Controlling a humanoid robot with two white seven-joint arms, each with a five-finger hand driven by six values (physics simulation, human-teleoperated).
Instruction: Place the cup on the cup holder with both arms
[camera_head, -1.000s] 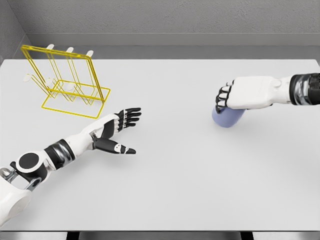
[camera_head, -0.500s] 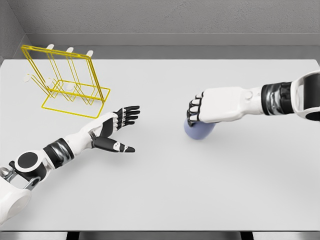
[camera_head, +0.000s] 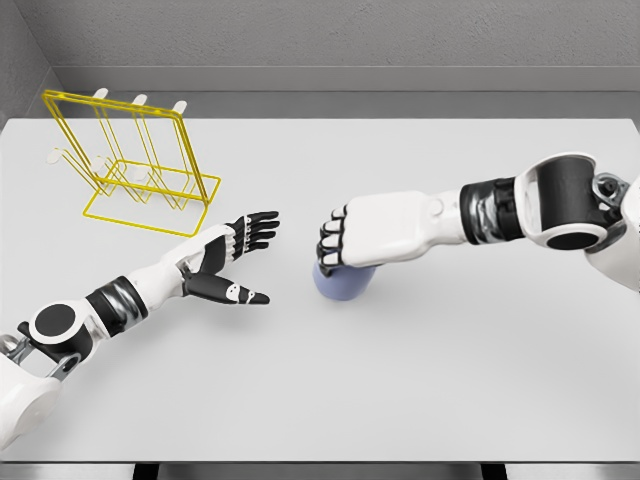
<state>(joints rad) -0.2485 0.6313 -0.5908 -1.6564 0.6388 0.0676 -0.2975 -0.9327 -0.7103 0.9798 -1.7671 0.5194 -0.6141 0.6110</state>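
Head view shows a smooth, matte white surface (camera_head: 420, 390) whose near edge runs along the bottom of the picture, with a broad bare stretch of it in the foreground. Coming in from the lower left, the left arm, white shells with dark ringed joints, lies low over the surface; its left hand (camera_head: 225, 262) is held flat, black fingers spread and thumb out to the side, gripping nothing. Just to its right, near the middle, sits the cup (camera_head: 343, 283), a rounded, pale blue-violet body with a soft sheen. The right hand (camera_head: 355, 240) covers it from above, glossy white back upward and dark-jointed fingers curled down over the cup's left side in a grasp; the right arm stretches away to the picture's right edge. A narrow gap separates the two hands. Farther back at the left stands the cup holder (camera_head: 135, 165), a thin yellow wire frame with upright pegs, well apart from the cup. Beyond the far edge rises a rough grey wall (camera_head: 400, 40).
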